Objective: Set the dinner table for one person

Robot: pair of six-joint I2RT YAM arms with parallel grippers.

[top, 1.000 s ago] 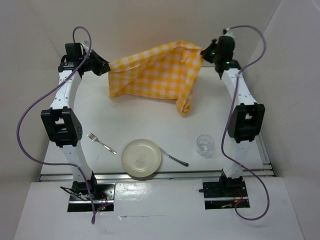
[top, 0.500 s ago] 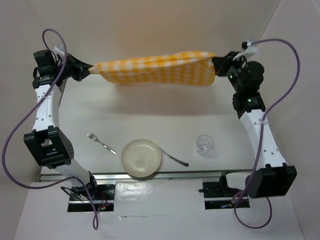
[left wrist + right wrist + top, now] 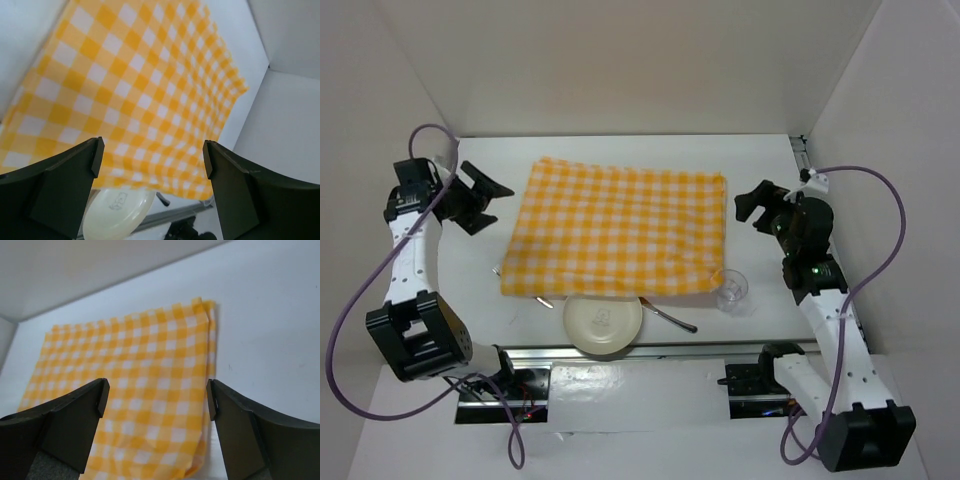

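Near edge first: plate [image 3: 604, 318] sits by the front rail of the dinner table [image 3: 620, 150], a utensil [image 3: 672, 320] just right of it (knife or spoon, can't tell), and a glass [image 3: 731, 289] further right.

The problem is the checked cloth [image 3: 618, 230]. It lies flat mid-table, but its near hem overlaps the plate's far rim and touches the glass. The fork [image 3: 546, 302] is mostly buried under the near-left corner, with only its two ends poking out.

Risks as I see them:
- Tugging the cloth toward the far wall to clear the plate drags the fork along and could tip the glass.
- Lifting the plate out from under the hem rucks the cloth.
- Going for the fork means grabbing through or under fabric, so a pinch of cloth is likely.
- The right edge looks doubled over in the right wrist view, and anything set there would sit uneven.

Grippers, further back:
- The left gripper [image 3: 485, 198] is spread wide and holds nothing. It sits just off the cloth's left edge, not touching it.
- The right gripper [image 3: 750, 207] is the same: fingers splayed, empty, just off the right edge.
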